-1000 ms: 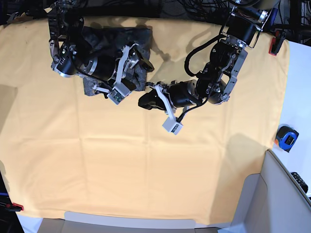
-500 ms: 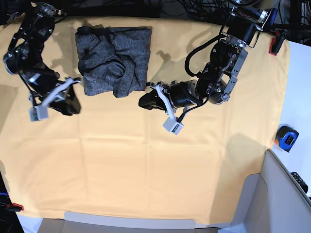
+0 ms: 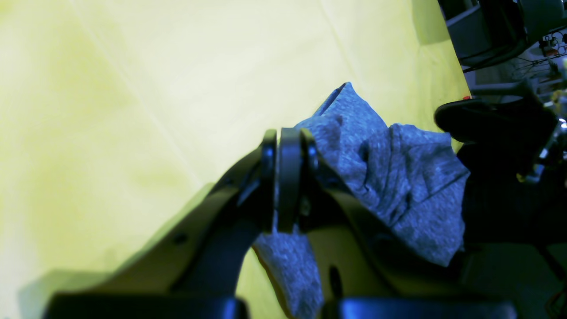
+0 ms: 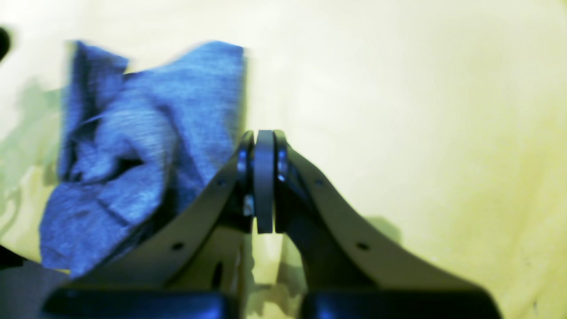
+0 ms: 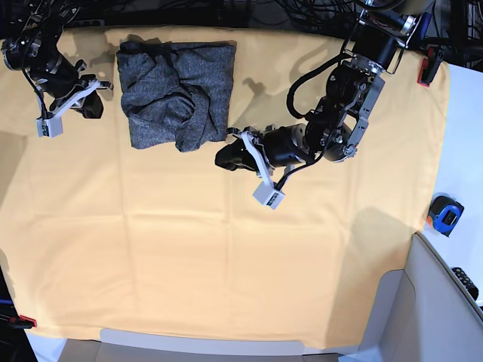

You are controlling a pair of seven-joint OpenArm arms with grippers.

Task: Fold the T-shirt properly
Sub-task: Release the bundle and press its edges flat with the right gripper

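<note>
The dark-grey T-shirt (image 5: 177, 94) lies as a wrinkled, roughly square bundle at the back of the yellow-orange cloth (image 5: 226, 256). My right gripper (image 5: 92, 109) hovers to the shirt's left, apart from it, shut and holding nothing. In the right wrist view its jaws (image 4: 264, 137) are pressed together, with the T-shirt (image 4: 146, 146) off to the left. My left gripper (image 5: 223, 160) hovers just off the shirt's front right corner, shut and empty. The left wrist view shows the closed gripper (image 3: 289, 133) in front of the T-shirt (image 3: 398, 177).
A blue-and-black tape measure (image 5: 445, 213) lies on the white surface at the right. Red clamps (image 5: 426, 72) (image 5: 23, 320) hold the cloth at the far right and the front left corners. A grey-white panel (image 5: 438, 302) fills the front right corner.
My right arm has pulled off the T-shirt, swung left and then back to the far left corner, and its jaws have closed. The shirt stays bundled. The left arm has not moved.
</note>
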